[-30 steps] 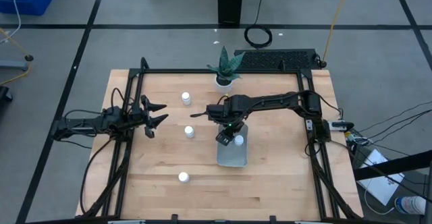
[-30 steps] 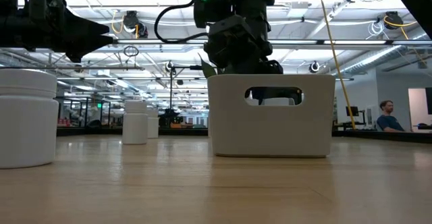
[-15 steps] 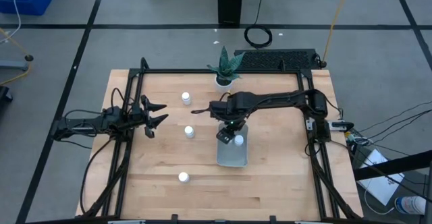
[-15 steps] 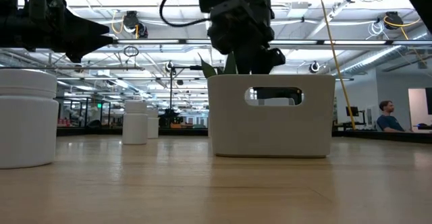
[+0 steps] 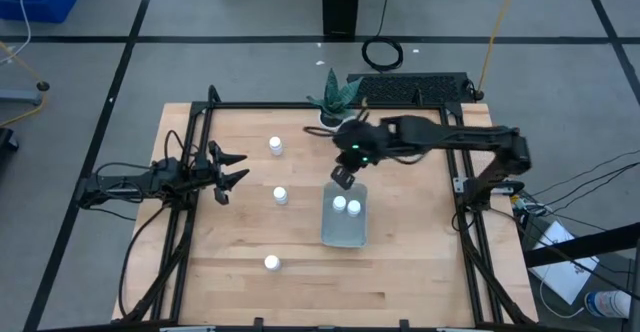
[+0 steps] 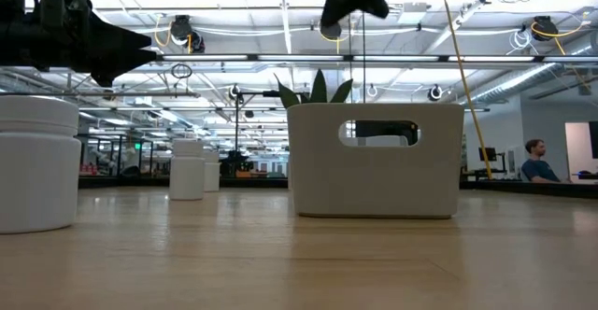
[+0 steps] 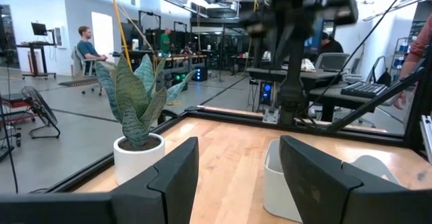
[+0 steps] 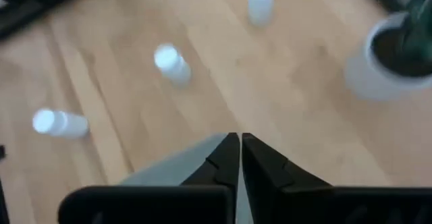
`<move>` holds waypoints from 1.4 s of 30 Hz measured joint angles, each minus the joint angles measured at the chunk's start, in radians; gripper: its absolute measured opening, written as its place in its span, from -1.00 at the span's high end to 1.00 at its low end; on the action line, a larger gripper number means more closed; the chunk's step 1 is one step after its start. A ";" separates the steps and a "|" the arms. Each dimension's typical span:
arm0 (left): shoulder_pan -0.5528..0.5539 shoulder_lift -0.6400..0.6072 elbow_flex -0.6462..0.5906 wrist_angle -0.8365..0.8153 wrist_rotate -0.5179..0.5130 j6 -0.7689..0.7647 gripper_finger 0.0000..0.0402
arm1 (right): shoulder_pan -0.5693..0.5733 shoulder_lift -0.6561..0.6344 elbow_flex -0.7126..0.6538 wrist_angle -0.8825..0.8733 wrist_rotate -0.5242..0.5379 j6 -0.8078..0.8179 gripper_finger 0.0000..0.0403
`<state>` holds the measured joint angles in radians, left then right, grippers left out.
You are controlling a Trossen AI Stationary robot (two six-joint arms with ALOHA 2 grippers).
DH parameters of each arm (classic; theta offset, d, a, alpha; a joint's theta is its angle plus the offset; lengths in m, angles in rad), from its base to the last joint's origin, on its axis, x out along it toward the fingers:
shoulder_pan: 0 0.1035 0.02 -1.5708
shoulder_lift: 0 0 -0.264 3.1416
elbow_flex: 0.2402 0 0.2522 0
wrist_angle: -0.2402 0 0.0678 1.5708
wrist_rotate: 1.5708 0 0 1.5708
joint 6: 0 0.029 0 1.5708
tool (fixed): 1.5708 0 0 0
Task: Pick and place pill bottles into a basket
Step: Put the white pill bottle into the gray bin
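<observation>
While two pill bottles (image 5: 346, 206) stand upright, caps up, in the basket (image 5: 344, 230), the right pincer (image 5: 343, 178), pressed together, hovers just beyond its far end.

2 pill bottles (image 5: 346, 206) in basket (image 5: 343, 232); 3 loose bottles (image 5: 280, 195) on table (image 5: 420, 262) to its left; plant pot (image 5: 332, 120) behind basket.
</observation>
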<state>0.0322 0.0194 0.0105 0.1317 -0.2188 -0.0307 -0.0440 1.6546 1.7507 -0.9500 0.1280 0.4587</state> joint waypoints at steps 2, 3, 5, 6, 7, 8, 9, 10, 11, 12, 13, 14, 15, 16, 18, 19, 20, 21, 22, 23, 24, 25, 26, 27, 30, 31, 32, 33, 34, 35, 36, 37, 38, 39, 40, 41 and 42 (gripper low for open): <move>0.000 0.000 0.000 0.000 0.000 0.000 -0.05 | 0.009 -0.061 -0.061 0.084 0.000 -0.038 0.98; 0.000 0.000 0.000 0.000 0.000 0.000 -0.05 | 0.017 -0.097 -0.106 0.146 0.002 -0.055 0.99; 0.000 0.000 0.000 0.000 0.000 0.000 -0.05 | 0.035 -0.177 -0.219 0.295 0.003 -0.059 0.99; 0.000 0.000 0.000 0.000 0.000 0.000 -0.05 | 0.046 -0.222 -0.291 0.387 0.003 -0.060 0.99; 0.000 0.000 0.000 0.000 0.000 0.000 -0.05 | 0.058 -0.267 -0.363 0.480 0.005 -0.061 0.99; 0.000 0.000 0.000 0.000 0.000 0.000 -0.05 | 0.070 -0.310 -0.433 0.563 0.009 -0.063 0.99; 0.000 0.000 0.000 0.000 0.000 0.000 -0.05 | 0.085 -0.357 -0.511 0.641 0.027 -0.060 1.00; 0.000 0.000 0.000 0.000 0.000 0.000 -0.05 | 0.098 -0.399 -0.579 0.700 0.055 -0.048 1.00; 0.000 0.000 0.000 0.000 0.000 0.000 -0.05 | 0.110 -0.441 -0.643 0.745 0.083 -0.042 1.00; 0.000 0.000 0.000 0.000 0.000 0.000 -0.05 | 0.121 -0.483 -0.706 0.783 0.107 -0.040 1.00; 0.000 0.000 0.000 0.000 0.000 0.000 -0.05 | 0.132 -0.522 -0.762 0.811 0.131 -0.034 1.00; 0.000 0.000 0.000 0.000 0.000 0.000 -0.05 | 0.142 -0.560 -0.814 0.825 0.158 -0.016 1.00; 0.000 0.000 0.000 0.000 0.000 0.000 -0.05 | 0.153 -0.597 -0.862 0.838 0.174 -0.004 1.00; 0.000 0.000 0.000 0.000 0.000 0.000 -0.05 | 0.163 -0.633 -0.910 0.858 0.189 0.007 1.00; 0.000 0.000 0.000 0.000 0.000 0.000 -0.05 | 0.179 -0.702 -0.996 0.903 0.206 0.016 1.00; 0.000 0.000 0.000 0.000 0.000 0.000 -0.05 | 0.182 -0.736 -1.036 0.932 0.209 0.016 1.00; 0.000 0.000 0.000 0.000 0.000 0.000 -0.05 | 0.184 -0.768 -1.070 0.952 0.211 0.016 1.00; 0.000 0.000 0.000 0.000 0.000 0.000 -0.05 | 0.184 -0.800 -1.104 0.974 0.213 0.016 1.00; 0.000 0.000 0.000 0.000 0.000 0.000 -0.05 | 0.183 -0.828 -1.142 1.000 0.219 0.015 1.00; 0.000 0.000 0.000 0.000 0.000 0.000 -0.05 | 0.183 -0.856 -1.178 1.032 0.220 0.009 1.00; 0.000 0.000 0.000 0.000 0.000 0.000 -0.05 | 0.183 -0.883 -1.213 1.060 0.220 -0.003 1.00; 0.000 0.000 0.000 0.000 0.000 0.000 -0.05 | 0.183 -0.911 -1.246 1.081 0.222 -0.011 1.00; 0.000 0.000 0.000 0.000 0.000 0.000 -0.05 | 0.184 -0.941 -1.276 1.096 0.234 -0.017 1.00; 0.000 0.000 0.000 0.000 0.000 0.000 -0.05 | 0.183 -0.968 -1.301 1.105 0.236 -0.023 1.00; 0.000 0.000 0.000 0.000 0.000 0.000 -0.05 | 0.183 -1.056 -1.367 1.105 0.213 -0.026 1.00; 0.000 0.000 0.000 0.000 0.000 0.000 -0.05 | 0.183 -1.085 -1.383 1.116 0.210 -0.032 1.00; 0.000 0.000 0.000 0.000 0.000 0.000 -0.05 | 0.183 -1.109 -1.396 1.131 0.207 -0.047 1.00; 0.000 0.000 0.000 0.000 0.000 0.000 -0.05 | 0.183 -1.133 -1.407 1.145 0.207 -0.067 1.00; 0.000 0.000 0.000 0.000 0.000 0.000 -0.05 | 0.183 -1.155 -1.417 1.148 0.207 -0.087 1.00; 0.000 0.000 0.000 0.000 0.000 0.000 -0.05 | 0.183 -1.174 -1.428 1.144 0.206 -0.107 1.00; 0.000 0.000 0.000 0.000 0.000 0.000 -0.05 | 0.183 -1.193 -1.439 1.141 0.203 -0.124 1.00; 0.000 0.000 0.000 0.000 0.000 0.000 -0.05 | 0.183 -1.214 -1.451 1.137 0.191 -0.137 1.00; 0.000 0.000 0.000 0.000 0.000 0.000 -0.05 | 0.183 -1.235 -1.463 1.128 0.184 -0.142 1.00; 0.000 0.000 0.000 0.000 0.000 0.000 -0.05 | 0.183 -1.257 -1.477 1.120 0.181 -0.142 1.00; 0.000 0.000 0.000 0.000 0.000 0.000 -0.05 | 0.183 -1.280 -1.490 1.110 0.180 -0.141 1.00; 0.000 0.000 0.000 0.000 0.000 0.000 -0.05 | 0.183 -1.304 -1.502 1.092 0.180 -0.138 1.00; 0.000 0.000 0.000 0.000 0.000 0.000 -0.05 | 0.183 -1.330 -1.516 1.079 0.180 -0.135 1.00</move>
<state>0.0319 0.0196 0.0105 0.1315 -0.2188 -0.0307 0.1394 0.3245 0.2346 0.1288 0.3077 0.3235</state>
